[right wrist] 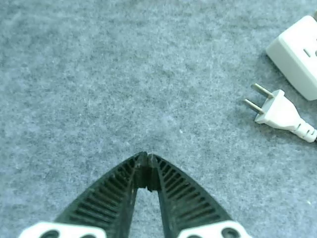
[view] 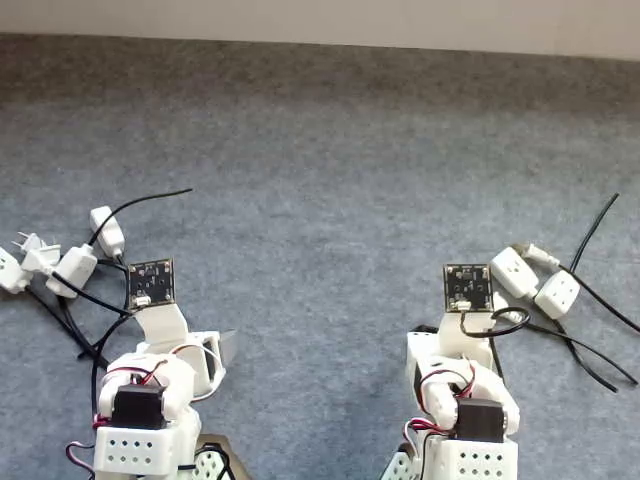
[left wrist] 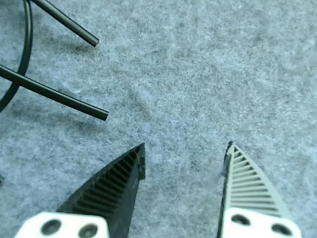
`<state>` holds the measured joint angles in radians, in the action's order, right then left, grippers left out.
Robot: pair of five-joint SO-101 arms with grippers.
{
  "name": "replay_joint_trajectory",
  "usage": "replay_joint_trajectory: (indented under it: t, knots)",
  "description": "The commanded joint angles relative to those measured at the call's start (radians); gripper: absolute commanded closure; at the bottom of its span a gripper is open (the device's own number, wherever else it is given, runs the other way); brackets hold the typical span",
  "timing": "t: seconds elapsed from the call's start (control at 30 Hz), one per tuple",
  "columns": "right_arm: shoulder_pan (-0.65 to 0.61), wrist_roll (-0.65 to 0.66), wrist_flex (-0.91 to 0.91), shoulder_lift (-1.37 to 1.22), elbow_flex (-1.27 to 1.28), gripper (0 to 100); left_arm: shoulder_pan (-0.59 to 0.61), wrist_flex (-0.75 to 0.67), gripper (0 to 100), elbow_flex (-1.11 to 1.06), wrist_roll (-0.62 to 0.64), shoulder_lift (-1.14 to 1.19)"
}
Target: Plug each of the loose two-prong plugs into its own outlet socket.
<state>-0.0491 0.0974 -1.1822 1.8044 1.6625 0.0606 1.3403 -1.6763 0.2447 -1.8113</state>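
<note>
On the grey carpet at the left lie white outlet blocks (view: 72, 268) and a loose plug (view: 30, 246) with its prongs up, tangled in black cables (view: 140, 203). At the right, two white outlet blocks (view: 515, 272) lie beside another plug (view: 535, 253). My left gripper (left wrist: 185, 148) hangs open over bare carpet near two black cable ends (left wrist: 103, 114). My right gripper (right wrist: 146, 157) is shut and holds nothing. A white two-prong plug (right wrist: 276, 112) lies loose to its side, prongs free, next to an outlet block (right wrist: 297, 54).
Both arms (view: 150, 400) (view: 460, 405) sit folded at the near edge. Black cables (view: 590, 345) trail across the carpet to the right of the right arm. Open carpet (view: 320, 200) stretches between and beyond the two clusters.
</note>
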Motion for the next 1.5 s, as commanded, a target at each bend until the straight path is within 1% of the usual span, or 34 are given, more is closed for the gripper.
replay_joint_trajectory:
  t: [0.0,0.53,0.6,0.73,0.97,1.03,1.1,1.17,1.23,1.3,1.37,1.43,1.47]
  knots:
    - [-0.001,0.006,-0.005,-0.004,0.130,99.0,0.007,0.005,74,-0.019,0.002,-0.004]
    - [-0.001,0.006,-0.005,-0.004,0.130,99.0,0.007,0.005,74,-0.019,0.002,-0.004]
    - [-0.021,0.003,-0.004,-0.004,0.130,99.0,0.007,0.005,74,-0.019,0.002,-0.004]
    - [-0.101,0.008,-0.004,-0.004,0.130,99.0,0.007,0.005,74,-0.019,0.002,-0.004]
    - [-0.110,0.008,0.002,-0.004,0.130,99.0,0.007,0.005,74,-0.019,0.002,-0.004]
    - [-0.074,0.008,0.018,-0.002,0.110,99.0,0.007,0.005,74,-0.019,0.002,-0.004]
    - [-0.002,0.008,0.087,0.008,0.045,98.9,0.007,0.005,74,-0.019,0.002,-0.004]
    - [0.090,0.003,0.205,0.028,-0.031,98.9,0.007,0.005,74,-0.019,0.002,-0.004]
    - [0.154,0.003,0.334,0.030,-0.131,98.9,0.007,0.005,74,-0.019,0.002,-0.004]
    - [0.269,0.000,0.351,0.015,-0.280,98.9,0.007,0.005,74,-0.019,0.002,-0.004]
    - [0.367,-0.041,0.344,-0.016,-0.420,98.9,0.007,0.005,74,-0.019,0.002,-0.004]
    - [0.455,-0.063,0.335,-0.076,-0.519,98.9,0.007,0.005,74,-0.019,0.002,-0.004]
    - [0.499,-0.052,0.315,-0.120,-0.552,98.9,0.007,0.005,74,-0.019,0.002,-0.004]
